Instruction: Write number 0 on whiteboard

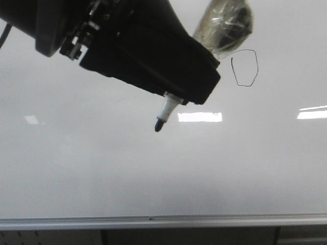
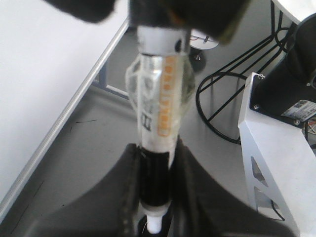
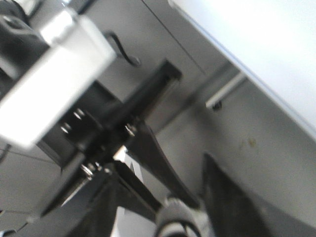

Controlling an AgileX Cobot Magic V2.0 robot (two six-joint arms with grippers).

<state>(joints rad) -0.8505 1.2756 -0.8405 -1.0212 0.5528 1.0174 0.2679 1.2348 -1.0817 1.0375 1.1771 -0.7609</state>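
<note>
In the front view, a marker [image 1: 167, 109] is seen gripped in the left pincer [image 1: 176, 98], its dark tip pointing toward seven o'clock and set off from the whiteboard [image 1: 102, 168], apparently lifted clear so that no stray line is drawn. The number 0 [image 1: 244, 68] is found on the board at about two o'clock from the marker tip, well apart from it; an angular loop, still open at its upper left, is shown, so the writing is judged to be nearly done. A silver rail [image 1: 163, 222] is seen along the board's lower edge at six o'clock. The marker's rear end, wrapped in clear tape [image 1: 225, 23], juts out at one o'clock, probably to thicken it for a firmer hold.

In the left wrist view, the marker [image 2: 158, 123] is shown pinched between the two black fingers [image 2: 123, 197], which are pressed against its barrel on either side. The board [image 2: 39, 74] is seen toward nine o'clock.

In the right wrist view, the right pincer [image 3: 173, 212] is blurred, its fingers [image 3: 232, 202] standing spread with the marker's rear end between them. No containers are visible in any view.
</note>
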